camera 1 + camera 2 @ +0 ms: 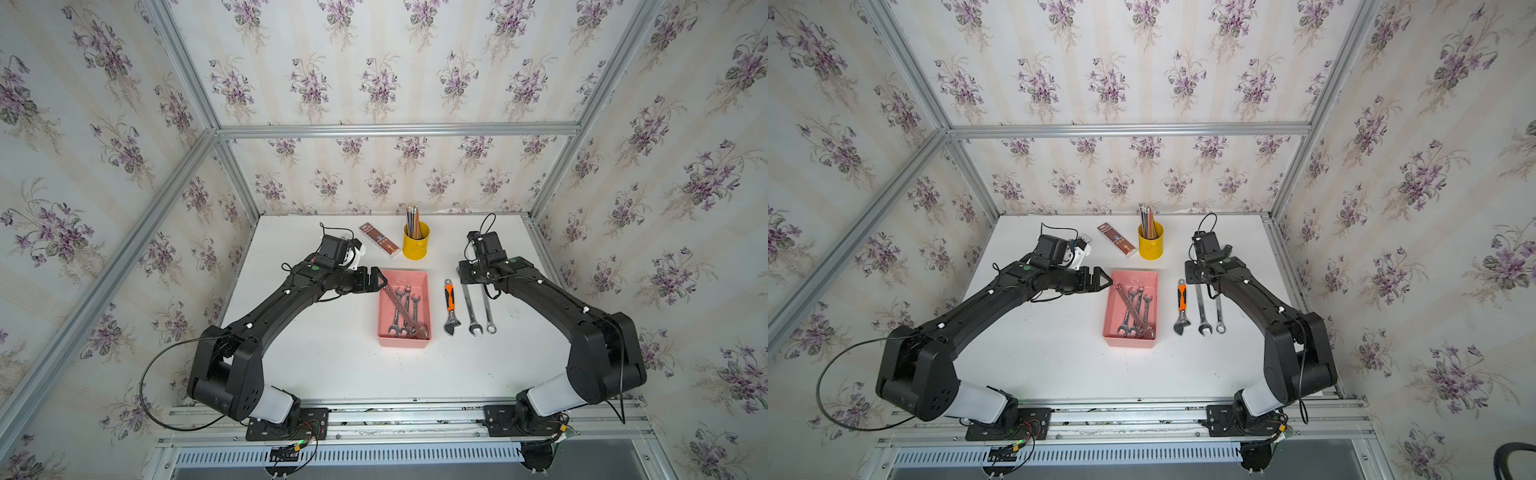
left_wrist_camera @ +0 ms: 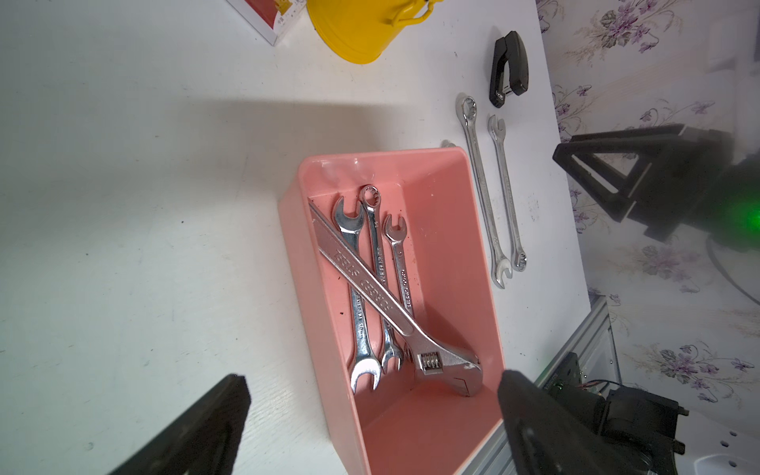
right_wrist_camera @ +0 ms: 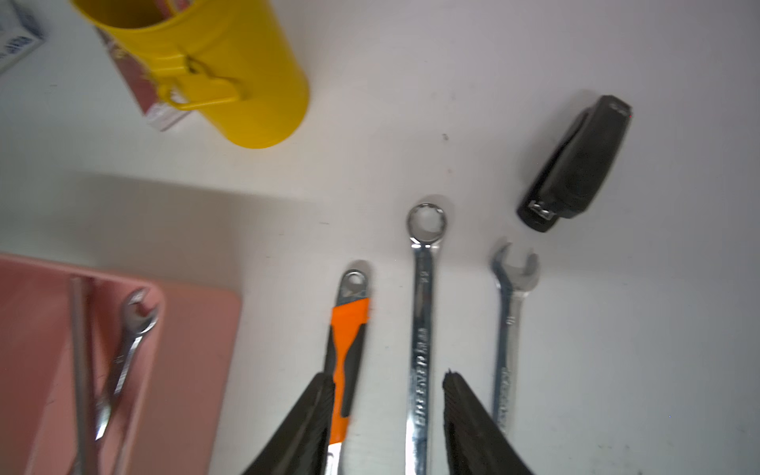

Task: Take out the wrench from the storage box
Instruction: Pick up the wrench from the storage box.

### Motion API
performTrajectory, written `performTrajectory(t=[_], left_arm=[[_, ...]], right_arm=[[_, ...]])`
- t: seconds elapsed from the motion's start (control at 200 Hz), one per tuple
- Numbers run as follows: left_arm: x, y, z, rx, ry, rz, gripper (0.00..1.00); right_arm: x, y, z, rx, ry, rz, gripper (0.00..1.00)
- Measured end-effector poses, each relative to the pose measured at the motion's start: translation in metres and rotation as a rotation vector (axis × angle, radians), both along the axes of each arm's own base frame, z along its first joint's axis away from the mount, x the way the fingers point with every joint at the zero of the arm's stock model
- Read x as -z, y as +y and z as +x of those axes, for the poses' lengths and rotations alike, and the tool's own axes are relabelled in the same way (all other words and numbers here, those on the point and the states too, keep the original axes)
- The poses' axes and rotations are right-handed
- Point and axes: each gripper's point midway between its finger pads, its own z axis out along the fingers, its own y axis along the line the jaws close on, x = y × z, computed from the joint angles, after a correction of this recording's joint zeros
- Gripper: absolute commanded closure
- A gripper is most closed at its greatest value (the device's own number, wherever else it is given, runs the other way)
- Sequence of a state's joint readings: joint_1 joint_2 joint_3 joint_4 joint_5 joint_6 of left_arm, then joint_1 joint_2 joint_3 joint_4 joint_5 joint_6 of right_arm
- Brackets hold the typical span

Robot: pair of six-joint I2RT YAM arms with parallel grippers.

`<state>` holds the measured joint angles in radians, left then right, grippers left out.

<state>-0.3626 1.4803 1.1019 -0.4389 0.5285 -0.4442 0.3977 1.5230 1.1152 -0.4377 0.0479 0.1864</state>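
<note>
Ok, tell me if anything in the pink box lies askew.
Yes: the adjustable wrench lies diagonally on top of the three spanners, which lie lengthwise in the box. It runs from one long wall to the opposite corner. Nothing looks spilled or damaged.

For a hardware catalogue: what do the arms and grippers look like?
The left arm and right arm are black with a white base segment, a green wrist dot and black cables. The left gripper and right gripper have black triangular open-frame fingers.
</note>
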Motion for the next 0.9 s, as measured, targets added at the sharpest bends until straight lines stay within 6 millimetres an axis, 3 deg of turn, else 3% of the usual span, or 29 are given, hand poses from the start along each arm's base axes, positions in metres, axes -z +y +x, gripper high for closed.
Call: performTrajectory(t=[0.165, 0.285, 0.599, 0.799, 0.899], left_arm=[[0.000, 0.001, 0.000, 0.004, -0.003, 0.002, 0.01], [0.001, 0.002, -0.002, 0.006, -0.003, 0.003, 0.01], [0.003, 0.010, -0.010, -0.007, 0.000, 0.005, 0.01], [0.009, 0.013, -0.015, -0.010, 0.013, 0.010, 0.01], [0.002, 0.015, -0.018, -0.013, -0.007, 0.004, 0.01]], right_arm=[[-0.013, 0.077, -0.025, -0.127, 0.040, 0.128, 0.47], [-0.011, 0.116, -0.039, -0.192, 0.090, 0.192, 0.46], [0.026, 0.160, -0.062, -0.262, 0.222, 0.226, 0.45], [0.053, 0.168, -0.065, -0.268, 0.269, 0.187, 0.49], [0.067, 0.172, -0.067, -0.279, 0.290, 0.164, 0.52]])
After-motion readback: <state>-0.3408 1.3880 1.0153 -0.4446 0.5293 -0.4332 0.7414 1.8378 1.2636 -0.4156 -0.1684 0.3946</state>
